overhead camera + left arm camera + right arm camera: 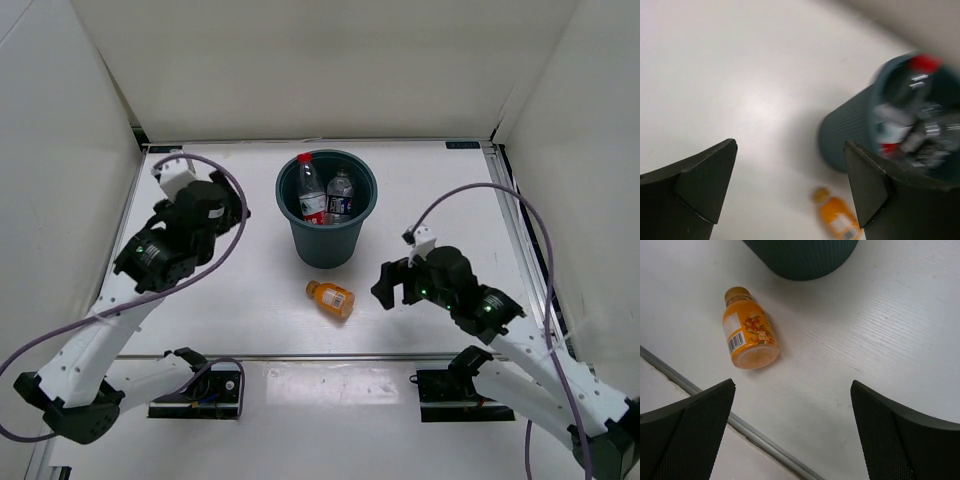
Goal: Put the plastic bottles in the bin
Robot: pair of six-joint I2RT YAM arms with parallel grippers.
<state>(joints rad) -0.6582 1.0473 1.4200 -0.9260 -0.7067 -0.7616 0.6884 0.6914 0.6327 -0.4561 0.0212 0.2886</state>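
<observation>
The bin (326, 245) is ribbed dark teal, the short bottle (331, 299) orange, the table (250, 300) white.

My left wrist view: bin (850, 135) and bottles (900, 135) in it motion-blurred, labels unreadable | orange bottle (837, 220) cut by bottom edge | my right wrist view: bin cut by top edge | top view: bottles' lower halves hidden behind bin wall

The left arm (92, 350) and right arm (540, 375) had white links, black joints and tiny green lights. A pale purple cable (478, 184) trailed from each. The left gripper (790, 190) and right gripper (792, 430) had dark, wedge-shaped fingers (695, 430).
</observation>
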